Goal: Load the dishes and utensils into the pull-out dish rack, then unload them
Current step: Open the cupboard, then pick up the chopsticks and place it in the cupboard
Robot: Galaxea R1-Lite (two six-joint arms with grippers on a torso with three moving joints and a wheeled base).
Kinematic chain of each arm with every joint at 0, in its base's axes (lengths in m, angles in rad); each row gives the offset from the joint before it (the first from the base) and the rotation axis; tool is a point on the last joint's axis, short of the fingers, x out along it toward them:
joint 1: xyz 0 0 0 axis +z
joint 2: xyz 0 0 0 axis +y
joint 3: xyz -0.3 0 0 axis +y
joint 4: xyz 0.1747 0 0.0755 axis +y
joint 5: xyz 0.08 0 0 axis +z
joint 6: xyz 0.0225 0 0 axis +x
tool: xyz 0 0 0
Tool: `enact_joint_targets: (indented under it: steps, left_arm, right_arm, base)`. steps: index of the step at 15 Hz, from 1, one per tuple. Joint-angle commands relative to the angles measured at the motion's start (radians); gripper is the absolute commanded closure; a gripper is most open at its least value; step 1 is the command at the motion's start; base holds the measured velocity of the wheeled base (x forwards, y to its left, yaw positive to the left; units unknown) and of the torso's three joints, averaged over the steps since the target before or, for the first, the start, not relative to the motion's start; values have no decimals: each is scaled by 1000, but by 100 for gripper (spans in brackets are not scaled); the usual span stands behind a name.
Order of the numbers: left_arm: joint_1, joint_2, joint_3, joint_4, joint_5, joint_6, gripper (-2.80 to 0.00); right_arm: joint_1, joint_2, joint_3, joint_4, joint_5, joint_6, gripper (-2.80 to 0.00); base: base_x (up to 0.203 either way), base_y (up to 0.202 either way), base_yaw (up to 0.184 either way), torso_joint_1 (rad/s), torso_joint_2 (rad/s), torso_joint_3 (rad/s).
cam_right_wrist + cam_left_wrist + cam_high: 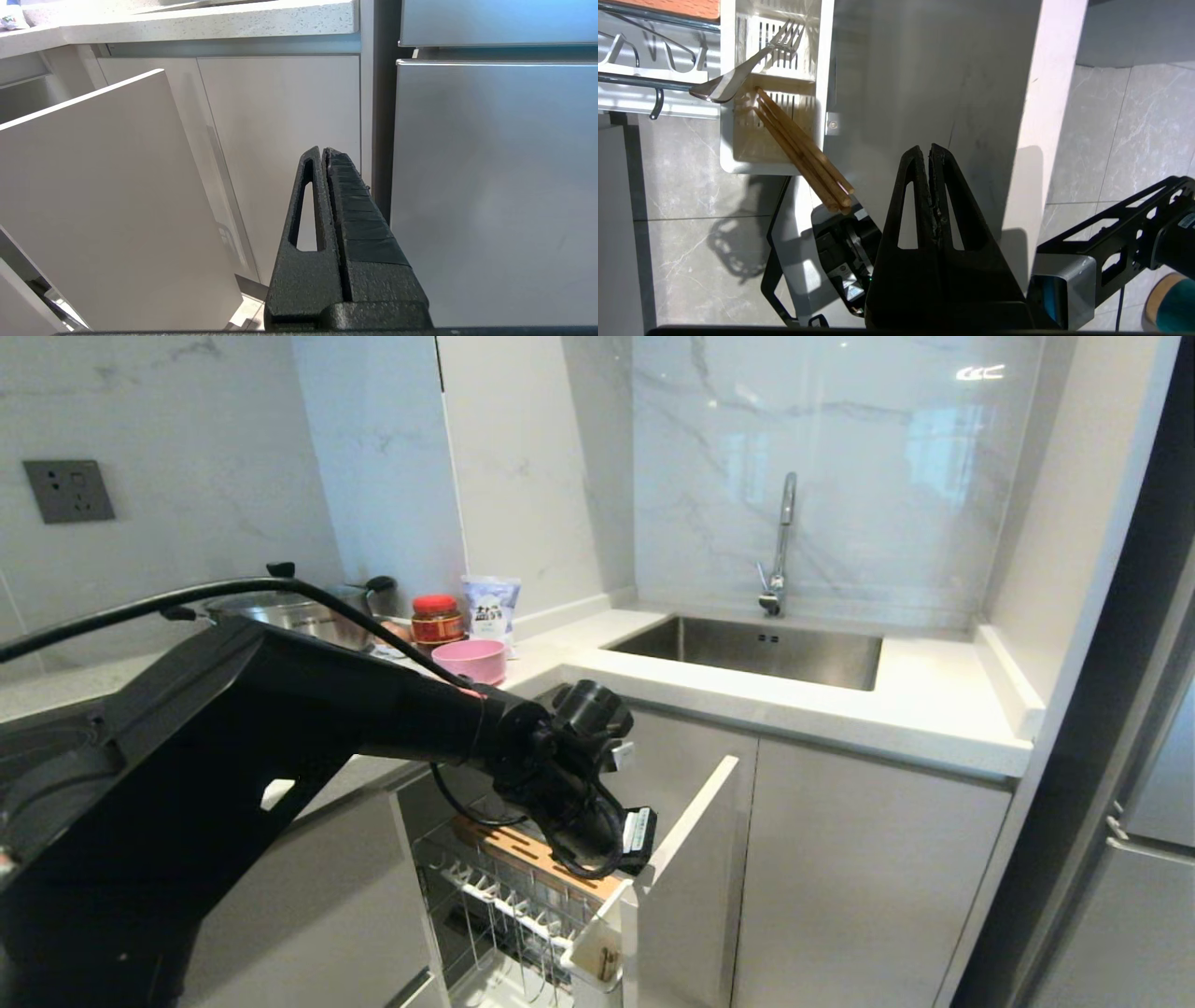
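Note:
The pull-out dish rack (509,901) stands drawn out under the counter, its white front panel (695,859) swung toward me. Its white cutlery caddy (773,93) holds the wooden chopsticks (803,149), which lean out over the rim, and a silver fork (752,65) lying across it. A pink bowl (470,658) sits on the counter behind my left arm (373,709). My left gripper (930,148) points down over the front panel, beside the caddy, shut and empty. My right gripper (324,150) is parked low facing the cabinet doors, shut and empty.
A steel sink (747,649) with a faucet (782,541) is at the right of the counter. A steel pot (289,611), a red-lidded jar (437,619) and a white bag (490,602) stand behind the bowl. A fridge (1148,859) is at the far right.

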Motion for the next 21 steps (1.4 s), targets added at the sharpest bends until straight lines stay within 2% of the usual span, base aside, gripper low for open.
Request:
enact_joint_targets:
  steps: [1,9,12,14,17,21]
  left_arm:
    - [-12,1,5,2,-2,-2,0]
    - [6,-34,5,2,11,1,0]
    - [50,-105,3,-3,79,7,0]
    - [98,-167,-3,-5,136,17,0]
    - [163,-320,-6,-16,188,38,0]
    - [234,-598,12,-30,217,83,0]
  right_arm:
    - [-1,-3,0,0,0,0,0]
    - [0,-3,0,0,0,0,0]
    - [0,-4,0,0,0,0,0]
    - [0,-4,0,0,0,0,0]
    - [0,-3,0,0,0,0,0]
    - [0,-3,0,0,0,0,0]
  base:
    - [0,0,0,0,0,0]
    - [0,0,0,0,0,0]
    - [0,0,0,0,0,0]
    - [0,0,0,0,0,0]
    - [0,0,0,0,0,0]
    - [0,0,0,0,0,0]
